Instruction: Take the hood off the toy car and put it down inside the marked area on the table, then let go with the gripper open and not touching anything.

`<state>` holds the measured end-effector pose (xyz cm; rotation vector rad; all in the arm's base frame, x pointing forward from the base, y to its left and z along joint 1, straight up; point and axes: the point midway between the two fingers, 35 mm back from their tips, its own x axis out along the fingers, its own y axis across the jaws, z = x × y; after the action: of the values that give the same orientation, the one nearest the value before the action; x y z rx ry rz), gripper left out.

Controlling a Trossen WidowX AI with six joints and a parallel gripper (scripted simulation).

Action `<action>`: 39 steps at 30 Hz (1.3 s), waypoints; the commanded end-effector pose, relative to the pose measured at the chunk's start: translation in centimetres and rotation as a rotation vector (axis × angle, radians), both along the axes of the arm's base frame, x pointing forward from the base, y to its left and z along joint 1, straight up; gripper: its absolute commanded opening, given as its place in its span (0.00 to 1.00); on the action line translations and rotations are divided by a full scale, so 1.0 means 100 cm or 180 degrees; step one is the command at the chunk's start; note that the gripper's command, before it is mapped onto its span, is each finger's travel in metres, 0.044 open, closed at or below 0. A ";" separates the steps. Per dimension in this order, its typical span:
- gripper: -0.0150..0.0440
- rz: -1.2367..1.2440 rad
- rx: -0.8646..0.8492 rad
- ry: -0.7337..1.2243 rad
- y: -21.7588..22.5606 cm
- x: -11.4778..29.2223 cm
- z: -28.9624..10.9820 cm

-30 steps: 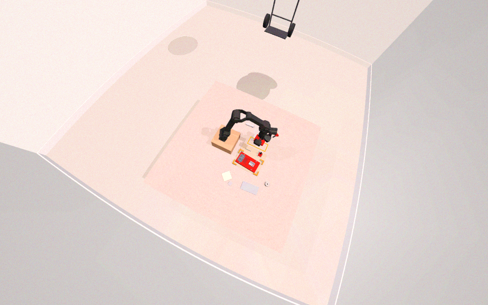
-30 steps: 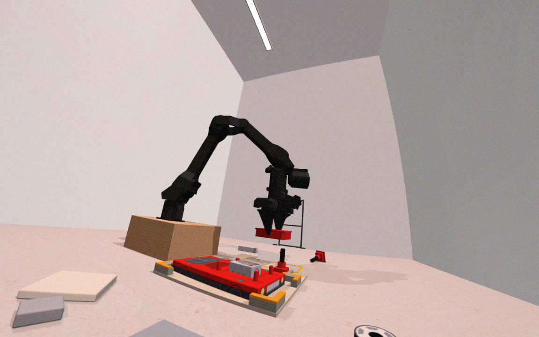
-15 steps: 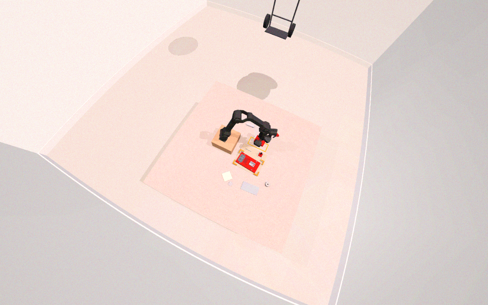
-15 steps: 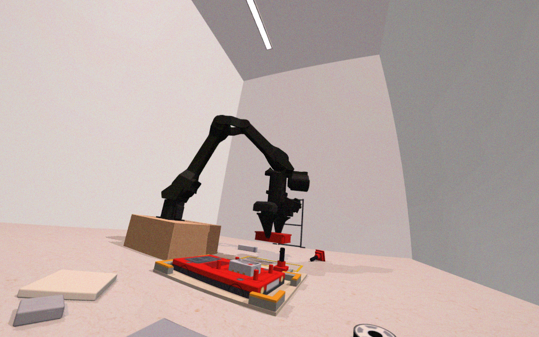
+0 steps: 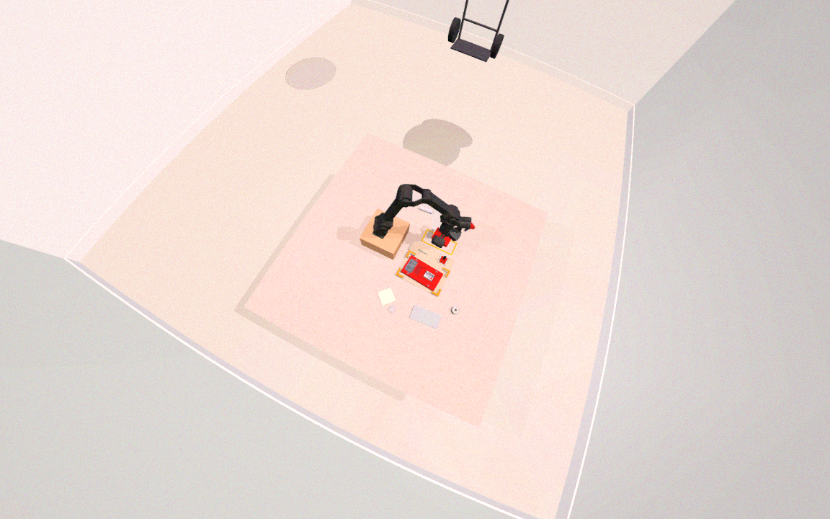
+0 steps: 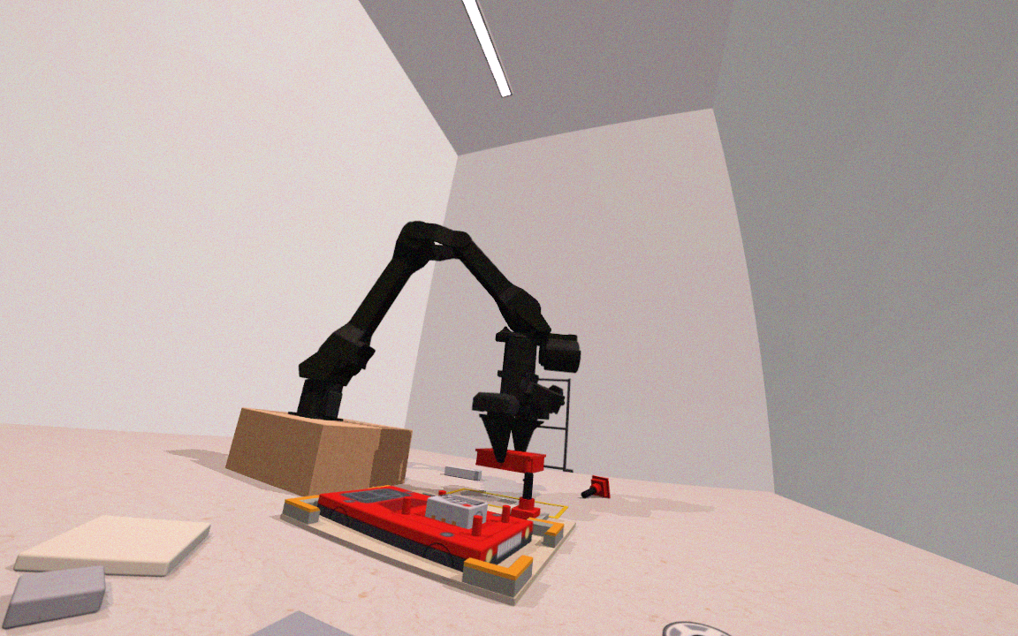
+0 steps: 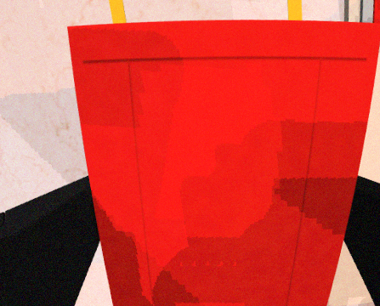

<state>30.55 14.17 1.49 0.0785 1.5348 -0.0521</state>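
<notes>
The flat red hood (image 5: pixel 442 237) (image 6: pixel 530 461) (image 7: pixel 224 127) is held level in the air over the marked area, a yellow outline (image 5: pixel 447 251) (image 6: pixel 562 511) (image 7: pixel 118 13) on the table. My gripper (image 5: pixel 445 236) (image 6: pixel 509 453) (image 7: pixel 219 187) points down and is shut on the hood, with one finger at each long side. In the wrist view the hood hides most of the outline. The red toy car (image 5: pixel 419 274) (image 6: pixel 489 543) stands on its board without the hood, its grey engine block (image 6: pixel 456 511) showing.
A red block with a black upright peg (image 5: pixel 443 259) (image 6: pixel 527 506) stands between car and outline. Another red-and-black piece (image 5: pixel 472 225) (image 6: pixel 599 486) lies beyond the outline. Orange corner stops (image 6: pixel 499 569) surround the car. The arm's wooden box (image 5: pixel 382 241) (image 6: pixel 275 452) is to the left.
</notes>
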 end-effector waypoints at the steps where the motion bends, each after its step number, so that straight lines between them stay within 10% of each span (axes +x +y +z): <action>1: 0.25 -0.0010 -0.0010 0.0005 -0.001 -0.001 -0.005; 39: 0.25 -0.0010 -0.0011 0.0006 -0.002 -0.002 -0.034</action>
<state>30.38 14.09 -1.67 0.0780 1.5362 -0.0527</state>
